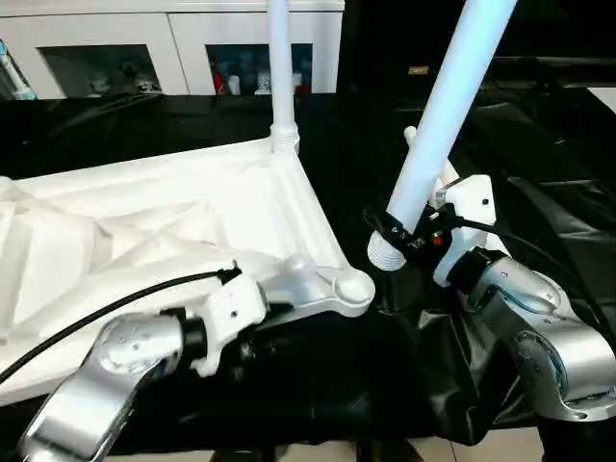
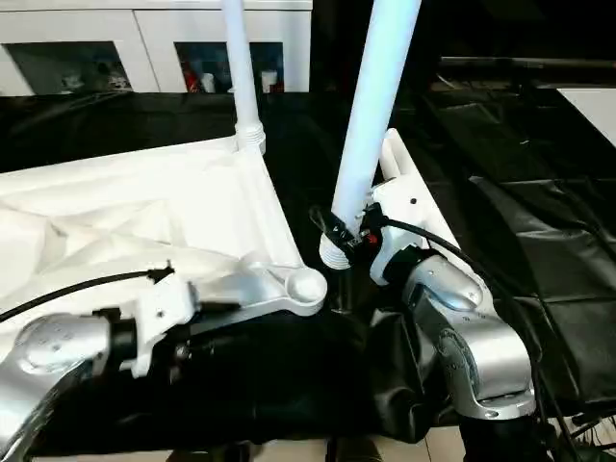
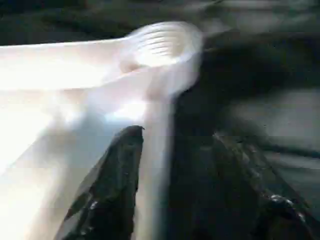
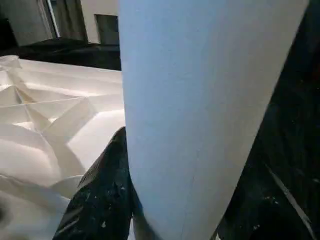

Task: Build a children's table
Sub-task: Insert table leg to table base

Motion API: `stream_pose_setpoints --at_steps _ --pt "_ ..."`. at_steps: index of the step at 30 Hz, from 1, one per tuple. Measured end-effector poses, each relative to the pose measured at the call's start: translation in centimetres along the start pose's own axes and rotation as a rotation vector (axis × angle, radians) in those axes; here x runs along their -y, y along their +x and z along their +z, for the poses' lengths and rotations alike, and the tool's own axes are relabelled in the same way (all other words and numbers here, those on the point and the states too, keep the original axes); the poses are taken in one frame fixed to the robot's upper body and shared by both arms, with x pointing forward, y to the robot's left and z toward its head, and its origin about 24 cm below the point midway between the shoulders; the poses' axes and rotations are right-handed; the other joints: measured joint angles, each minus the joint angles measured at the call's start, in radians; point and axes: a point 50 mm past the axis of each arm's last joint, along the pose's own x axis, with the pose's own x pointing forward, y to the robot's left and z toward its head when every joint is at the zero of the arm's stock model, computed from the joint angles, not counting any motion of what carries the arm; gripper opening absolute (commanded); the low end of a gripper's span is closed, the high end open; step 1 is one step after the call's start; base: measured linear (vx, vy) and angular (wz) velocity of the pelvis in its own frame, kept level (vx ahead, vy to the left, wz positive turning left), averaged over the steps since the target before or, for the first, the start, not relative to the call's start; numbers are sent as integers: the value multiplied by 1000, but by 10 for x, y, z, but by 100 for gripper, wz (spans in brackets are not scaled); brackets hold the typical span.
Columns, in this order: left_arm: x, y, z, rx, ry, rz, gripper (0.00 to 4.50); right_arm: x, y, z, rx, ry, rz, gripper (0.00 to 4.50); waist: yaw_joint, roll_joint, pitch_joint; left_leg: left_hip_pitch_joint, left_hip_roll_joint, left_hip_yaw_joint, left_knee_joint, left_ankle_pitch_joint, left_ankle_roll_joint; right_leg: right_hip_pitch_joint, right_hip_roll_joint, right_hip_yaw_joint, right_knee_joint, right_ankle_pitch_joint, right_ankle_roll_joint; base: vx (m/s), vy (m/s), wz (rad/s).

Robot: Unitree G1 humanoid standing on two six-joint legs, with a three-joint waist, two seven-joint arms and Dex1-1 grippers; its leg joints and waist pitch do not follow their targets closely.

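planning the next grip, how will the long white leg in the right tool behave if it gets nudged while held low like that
The leg looks like a stiff, smooth tube, so it should not flex, but could slip in the right tool. It is gripped near its flared end with most of its length above, leaning, so a nudge would probably swing the top. It seems hollow plastic, likely light for its length.

The tabletop (image 1: 144, 231) lies upside down on the covered table (image 1: 539, 202), on the left. One leg (image 1: 279, 67) stands upright in its far right corner socket. The near right corner socket (image 1: 351, 289) is open, with the left gripper (image 3: 175, 190) just before it, astride the tabletop's edge. Right of that socket, the right gripper (image 1: 399, 236) holds a second leg (image 1: 448, 106), tilted, its lower end just beside the socket. A cabinet (image 1: 173, 48) stands behind the table.
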Motion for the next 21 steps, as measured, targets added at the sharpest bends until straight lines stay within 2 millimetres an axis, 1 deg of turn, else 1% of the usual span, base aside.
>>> stream_pose_setpoints --at_steps 3,6,8,11,13,16,17,18,21 --pt "-11 4 8 35 -3 71 244 -1 0 0 -1 0 8 184 1 -1 1 0 0 0 0 0 0 -1 0 0 -2 0 0 0 0 0" --pt "-13 3 12 41 -17 38 244 -3 1 -1 -6 -1 26 184 1 -2 2 0 0 0 -1 0 0 -2 -1 0 -5 0 0 0 0 0" --pt "-9 3 9 15 -16 -23 244 -3 1 -1 -9 -2 30 184 -1 -2 2 1 0 0 -2 0 0 -3 -1 -1 -9 0 0 0 0 0" --pt "4 3 2 -25 -49 -153 244 -2 0 -1 -15 -9 30 184 -5 -2 4 0 0 0 -6 0 0 -4 -1 -1 -18 0 0 0 0 0" --pt "4 3 2 -23 -65 -166 244 -2 0 -2 -17 -10 31 184 -6 -2 7 0 0 1 -6 0 0 -5 -1 0 -19 0 0 0 0 0" --pt "-1 4 5 -12 -63 -142 244 -1 0 -2 -22 -11 35 184 -3 -4 12 0 0 2 -6 0 0 -7 -1 0 -19 0 0 0 0 0" --pt "-4 4 5 -17 -56 -119 244 -2 0 -2 -22 -11 38 184 -3 -5 13 0 0 2 -6 0 0 -12 -1 0 -19 0 0 0 0 0" --pt "-9 5 5 -29 -48 -86 244 -2 0 -2 -22 -12 40 184 -2 -6 15 0 0 2 -6 0 0 -13 -1 -1 -20 0 1 -51 3 -4" --pt "-15 6 4 -39 -44 -45 244 -1 0 -1 -20 -15 41 184 -7 -6 28 0 0 1 -7 0 0 -13 -1 -3 -23 -1 1 -17 1 -1"
